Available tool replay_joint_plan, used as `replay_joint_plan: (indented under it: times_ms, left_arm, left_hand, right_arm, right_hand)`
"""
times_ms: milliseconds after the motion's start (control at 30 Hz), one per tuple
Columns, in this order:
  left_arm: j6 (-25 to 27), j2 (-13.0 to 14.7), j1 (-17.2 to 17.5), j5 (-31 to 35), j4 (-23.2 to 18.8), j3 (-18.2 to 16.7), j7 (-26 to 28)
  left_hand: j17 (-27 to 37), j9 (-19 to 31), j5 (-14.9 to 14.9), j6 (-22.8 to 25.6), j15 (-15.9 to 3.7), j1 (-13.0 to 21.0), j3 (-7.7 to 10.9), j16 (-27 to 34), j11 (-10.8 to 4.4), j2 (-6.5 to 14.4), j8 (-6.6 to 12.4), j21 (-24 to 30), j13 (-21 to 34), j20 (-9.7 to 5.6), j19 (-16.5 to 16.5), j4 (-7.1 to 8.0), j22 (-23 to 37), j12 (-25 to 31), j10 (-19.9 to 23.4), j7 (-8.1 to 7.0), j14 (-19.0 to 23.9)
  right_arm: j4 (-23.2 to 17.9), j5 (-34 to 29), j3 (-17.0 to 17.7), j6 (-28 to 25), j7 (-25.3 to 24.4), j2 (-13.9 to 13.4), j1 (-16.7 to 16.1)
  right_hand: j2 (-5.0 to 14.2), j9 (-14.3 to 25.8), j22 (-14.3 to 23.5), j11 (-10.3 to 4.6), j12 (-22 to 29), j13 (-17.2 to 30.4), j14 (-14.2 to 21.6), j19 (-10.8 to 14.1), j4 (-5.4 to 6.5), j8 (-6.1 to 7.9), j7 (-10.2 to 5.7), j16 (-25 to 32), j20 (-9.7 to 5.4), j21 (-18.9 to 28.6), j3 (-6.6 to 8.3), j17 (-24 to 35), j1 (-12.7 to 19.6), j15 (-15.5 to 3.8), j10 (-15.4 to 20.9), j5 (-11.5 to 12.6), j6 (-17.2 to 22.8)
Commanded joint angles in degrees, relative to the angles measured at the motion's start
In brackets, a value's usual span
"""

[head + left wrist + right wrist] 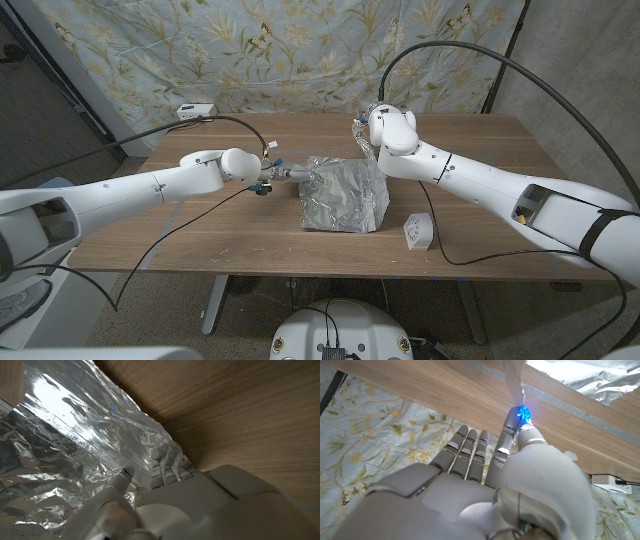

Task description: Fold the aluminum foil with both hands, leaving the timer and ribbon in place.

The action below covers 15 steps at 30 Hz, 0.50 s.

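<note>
Handling the crinkled silver aluminium foil sheet (343,193) at mid-table, one hand at each far corner.
My left hand (268,183) is open at its left corner; my right hand (362,133) pinches a raised strip of the right corner. A small white boxy timer (418,232) sits just right of the foil.

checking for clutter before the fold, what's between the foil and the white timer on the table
Nothing: in the head view a short stretch of bare wooden table separates the aluminum foil from the timer, which stands apart from the foil's near right corner.
</note>
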Motion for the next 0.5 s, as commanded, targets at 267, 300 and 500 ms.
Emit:
replay_joint_plan:
  times_ms: [267, 300, 500]
  left_arm:
    - [-0.3, 0.6, -0.1, 0.3, 0.0, -1.0, 1.4]
    - [-0.4, 0.6, -0.1, 0.4, -0.1, -1.0, 1.5]
    - [-0.9, 1.2, 0.1, 0.1, -0.8, -1.5, 2.3]
  left_hand:
    - [2.7, 0.3, 0.4, 0.2, 0.96, 0.8, 0.01, 0.5, 0.51, 0.2, 0.38, -0.2, 4.1, 3.54, 3.1, -0.42, 0.3, 0.2, 0.3, 0.05, 0.9]
    - [2.7, 0.3, 0.4, 0.2, 0.91, 0.8, 0.00, 0.5, 0.51, 0.2, 0.37, -0.2, 4.1, 3.53, 3.1, -0.44, 0.3, 0.2, 0.3, 0.02, 0.9]
    - [2.7, 0.3, 0.5, 0.2, 0.98, 0.9, -0.02, 0.5, 0.63, 0.2, 0.37, -0.3, 4.1, 3.52, 3.1, -0.53, 0.4, 0.2, 0.3, 0.01, 0.8]
  right_arm:
    - [0.7, 3.6, -0.1, -0.2, -1.4, 2.0, 0.2]
    - [0.8, 3.7, -0.1, -0.3, -1.5, 2.1, 0.2]
    - [1.2, 4.5, -0.3, -0.2, -1.9, 2.6, 0.5]
  right_hand:
    - [0.26, 0.6, 0.2, 0.45, 0.0, 0.2, 0.1, 0.1, 0.03, -0.10, 0.35, -0.1, 0.38, 0.1, -0.36, 0.1, 0.7, 0.52, 0.2, -0.2, -0.3]
    - [0.27, 0.6, 0.2, 0.48, 0.0, 0.2, 0.0, 0.1, 0.03, -0.10, 0.39, -0.1, 0.38, 0.1, -0.37, 0.1, 0.7, 0.56, 0.2, -0.2, -0.3]
    - [0.30, 0.7, 0.2, 0.66, 0.1, 0.2, 0.1, 0.1, 0.05, -0.09, 0.37, -0.1, 0.48, 0.2, -0.46, 0.1, 0.8, 0.69, 0.2, -0.2, -0.4]
